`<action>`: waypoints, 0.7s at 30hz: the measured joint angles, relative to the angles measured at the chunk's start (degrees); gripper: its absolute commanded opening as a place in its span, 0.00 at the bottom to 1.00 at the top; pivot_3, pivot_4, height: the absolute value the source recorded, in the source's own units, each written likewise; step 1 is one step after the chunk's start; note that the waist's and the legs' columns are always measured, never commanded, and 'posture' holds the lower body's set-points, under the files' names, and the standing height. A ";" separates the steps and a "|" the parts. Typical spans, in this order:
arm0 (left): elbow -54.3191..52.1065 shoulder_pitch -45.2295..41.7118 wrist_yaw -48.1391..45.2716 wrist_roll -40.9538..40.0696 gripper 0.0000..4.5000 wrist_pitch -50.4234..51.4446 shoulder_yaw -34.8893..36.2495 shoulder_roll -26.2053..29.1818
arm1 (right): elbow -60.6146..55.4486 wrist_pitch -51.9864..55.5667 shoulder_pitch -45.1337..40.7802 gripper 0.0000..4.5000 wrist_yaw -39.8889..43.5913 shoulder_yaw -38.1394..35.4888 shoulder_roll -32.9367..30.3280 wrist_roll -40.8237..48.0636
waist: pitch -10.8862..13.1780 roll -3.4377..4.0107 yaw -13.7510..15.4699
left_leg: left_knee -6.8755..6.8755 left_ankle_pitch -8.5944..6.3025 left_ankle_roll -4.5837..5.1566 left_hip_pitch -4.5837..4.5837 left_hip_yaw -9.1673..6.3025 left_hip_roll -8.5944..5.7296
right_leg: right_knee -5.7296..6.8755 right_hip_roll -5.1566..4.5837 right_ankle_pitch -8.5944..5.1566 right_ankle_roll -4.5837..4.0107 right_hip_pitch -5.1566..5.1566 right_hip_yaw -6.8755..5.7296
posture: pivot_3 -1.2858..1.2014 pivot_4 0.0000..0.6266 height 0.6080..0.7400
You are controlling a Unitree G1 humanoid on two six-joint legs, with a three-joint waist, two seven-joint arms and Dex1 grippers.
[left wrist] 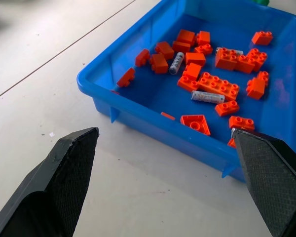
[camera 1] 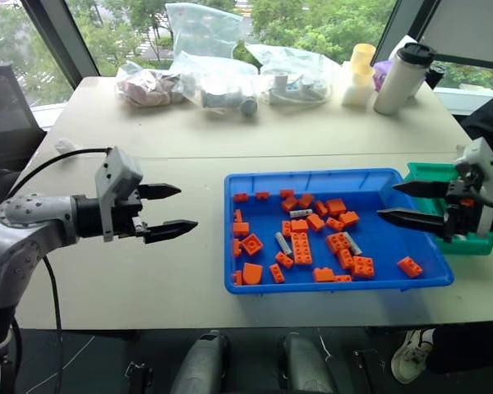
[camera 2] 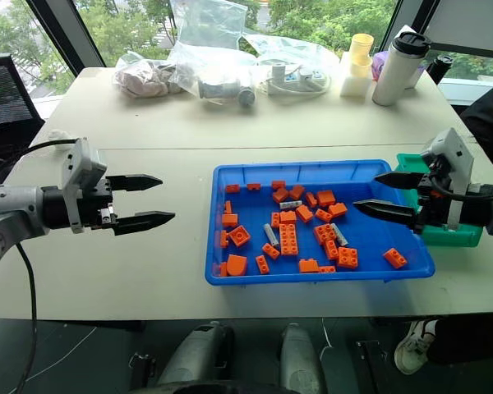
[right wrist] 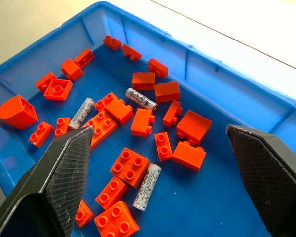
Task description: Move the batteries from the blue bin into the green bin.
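Currently both end effectors hang above the surface [camera 1: 148,123], neither touching anything. Left end effector [camera 1: 171,211] sits well left of the blue bin [camera 1: 312,177], fingers spread wide, empty, pointing toward the bin. Right end effector [camera 1: 405,203] is over the bin's right edge, fingers also spread wide, empty, pointing left over the bin; the green bin [camera 1: 431,172] is partly hidden behind it.

Blue bin sits right of centre on the surface. Green bin sits just beside its right rim, whether touching can't be told.

Three batteries [right wrist: 142,98] lie flat in the blue bin among scattered orange bricks [camera 1: 301,247]:
- one near the middle toward the far wall, just beside bricks
- one [camera 1: 283,243] left of centre, next to the long brick
- one [camera 1: 352,243] right of centre, between brick clusters

All three are apart from each other.

Far end of the surface: clear plastic bags [camera 1: 222,78] with parts, a white tumbler [camera 1: 403,78] with dark lid, stacked pale cups [camera 1: 359,75]. A person's shoe [camera 1: 411,355] shows on the floor at the right.
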 measured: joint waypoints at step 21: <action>1.19 -8.57 -11.13 11.80 1.00 -8.43 -14.95 -1.92 | -1.98 3.13 -26.23 0.99 7.15 40.76 18.17 -10.77 | 0.02 -0.05 -1.37 | 0.08 0.01 -0.01 -0.07 0.05 0.07 | 0.23 0.23 0.01 0.01 -0.21 0.05 | 0.52 0.24 1.00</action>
